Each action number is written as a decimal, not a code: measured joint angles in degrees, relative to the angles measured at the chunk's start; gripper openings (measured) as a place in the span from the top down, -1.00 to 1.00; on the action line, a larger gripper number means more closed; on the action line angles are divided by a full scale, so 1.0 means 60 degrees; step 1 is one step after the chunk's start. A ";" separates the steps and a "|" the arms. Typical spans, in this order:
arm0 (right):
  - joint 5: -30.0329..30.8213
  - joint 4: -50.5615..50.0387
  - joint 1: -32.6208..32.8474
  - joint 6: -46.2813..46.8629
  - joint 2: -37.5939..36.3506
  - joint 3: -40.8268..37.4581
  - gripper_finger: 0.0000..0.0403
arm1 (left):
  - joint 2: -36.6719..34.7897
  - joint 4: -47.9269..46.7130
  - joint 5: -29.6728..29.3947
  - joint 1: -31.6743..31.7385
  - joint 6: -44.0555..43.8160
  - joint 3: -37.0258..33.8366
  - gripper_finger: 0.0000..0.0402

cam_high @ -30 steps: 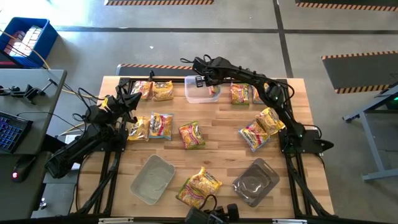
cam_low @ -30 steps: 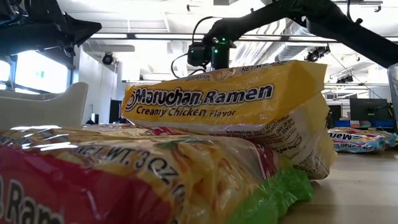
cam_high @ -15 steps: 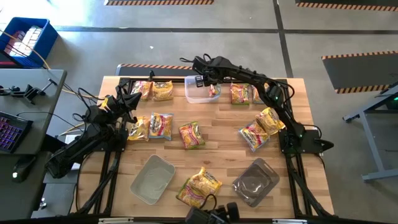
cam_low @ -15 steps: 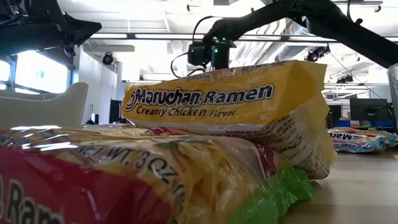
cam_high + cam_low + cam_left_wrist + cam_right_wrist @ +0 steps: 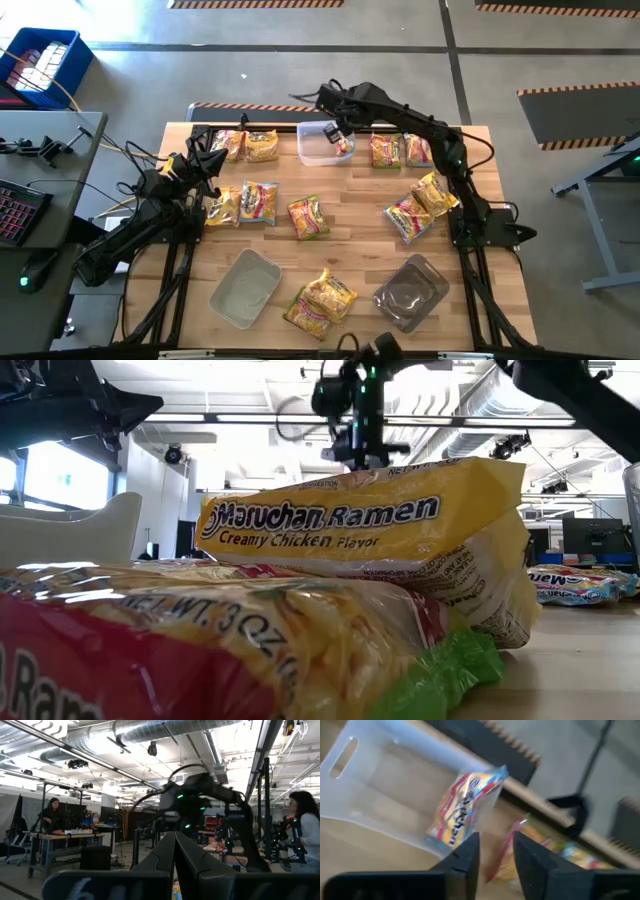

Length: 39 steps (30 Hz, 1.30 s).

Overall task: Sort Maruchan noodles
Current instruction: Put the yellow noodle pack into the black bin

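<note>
With one noodle packet [image 5: 465, 807] lying inside the clear tub [image 5: 318, 150], we judge a drop just made: our right gripper [image 5: 495, 851] hangs above, fingers slightly apart and empty, next needing another loose packet [image 5: 385, 150]; left gripper [image 5: 175, 851] waits, fingers together.

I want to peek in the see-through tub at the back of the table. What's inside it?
One Maruchan noodle packet leans tilted against the clear tub's right end. The rest of the tub shows bare floor. The right hand hovers just above it and holds nothing. What's beneath the packet is covered.
</note>
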 joint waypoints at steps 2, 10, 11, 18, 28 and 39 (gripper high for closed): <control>0.0621 0.0049 0.0314 -0.0107 -0.0128 -0.0010 0.77 | 0.0004 0.0000 0.0006 -0.0001 -0.0001 0.0000 0.99; 0.1045 0.1288 0.1144 -0.0594 -0.0311 -0.0841 0.99 | 0.0004 -0.0001 0.0096 0.0000 -0.0225 0.0000 0.99; 0.0959 0.1660 0.1231 -0.0711 -0.0376 -0.1191 0.99 | 0.0001 0.0000 0.0137 0.0000 -0.0227 0.0000 0.99; -0.0177 0.6017 0.1696 -0.1171 -0.1669 -0.5029 1.00 | 0.0002 -0.0093 0.0541 0.0000 -0.0225 0.0000 0.99; -0.1133 1.2433 0.3194 -0.1011 -0.5199 -1.1219 1.00 | 0.0004 -0.0875 0.0698 -0.0006 -0.0231 0.0004 0.99; -0.1103 1.4026 0.4504 0.1065 -0.8786 -1.5530 1.00 | 0.0011 -0.0848 0.0696 -0.0007 -0.0316 0.0004 0.99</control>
